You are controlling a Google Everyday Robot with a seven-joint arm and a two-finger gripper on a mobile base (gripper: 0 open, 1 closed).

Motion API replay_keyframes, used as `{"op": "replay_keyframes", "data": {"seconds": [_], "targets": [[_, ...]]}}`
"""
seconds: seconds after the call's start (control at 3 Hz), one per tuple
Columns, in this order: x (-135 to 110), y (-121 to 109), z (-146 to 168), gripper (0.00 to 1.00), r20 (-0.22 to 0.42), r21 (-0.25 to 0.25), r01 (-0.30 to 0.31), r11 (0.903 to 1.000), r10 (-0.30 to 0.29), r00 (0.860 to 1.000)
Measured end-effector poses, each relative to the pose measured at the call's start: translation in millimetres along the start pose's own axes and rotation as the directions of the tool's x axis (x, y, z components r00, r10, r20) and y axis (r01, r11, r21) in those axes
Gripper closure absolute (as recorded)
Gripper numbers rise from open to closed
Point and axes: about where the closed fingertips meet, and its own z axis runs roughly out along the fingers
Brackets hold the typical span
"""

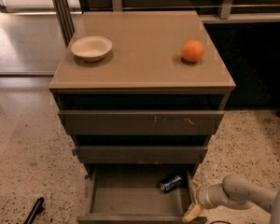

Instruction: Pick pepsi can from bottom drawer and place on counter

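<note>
The pepsi can (171,183) lies on its side in the back right of the open bottom drawer (130,200), dark blue with silver ends. My gripper (194,201) is at the drawer's right wall, just right of and nearer than the can, not touching it. Its fingers are spread and hold nothing; one cream fingertip (192,213) shows at the drawer's front right corner. The arm (242,196) comes in from the lower right. The counter (144,55) is the tan top of the cabinet.
A cream bowl (91,47) sits on the counter's left and an orange (192,51) on its right. The two upper drawers (141,122) stick out slightly above the bottom one. A dark object (33,211) lies on the speckled floor at the lower left.
</note>
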Motion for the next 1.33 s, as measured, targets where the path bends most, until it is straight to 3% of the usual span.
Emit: {"op": "replay_keyframes", "data": {"seconds": [0.33, 1.0, 1.33], "targets": [[-0.3, -11.5, 18.4, 0.0, 0.01, 0.013, 0.012, 0.9998, -0.013, 1.0], [-23.2, -46.7, 44.5, 0.0, 0.024, -0.004, 0.079, 0.9968, -0.079, 0.997], [-30.6, -73.7, 72.7, 0.0, 0.061, -0.006, 0.056, 0.9984, -0.056, 0.997]]}}
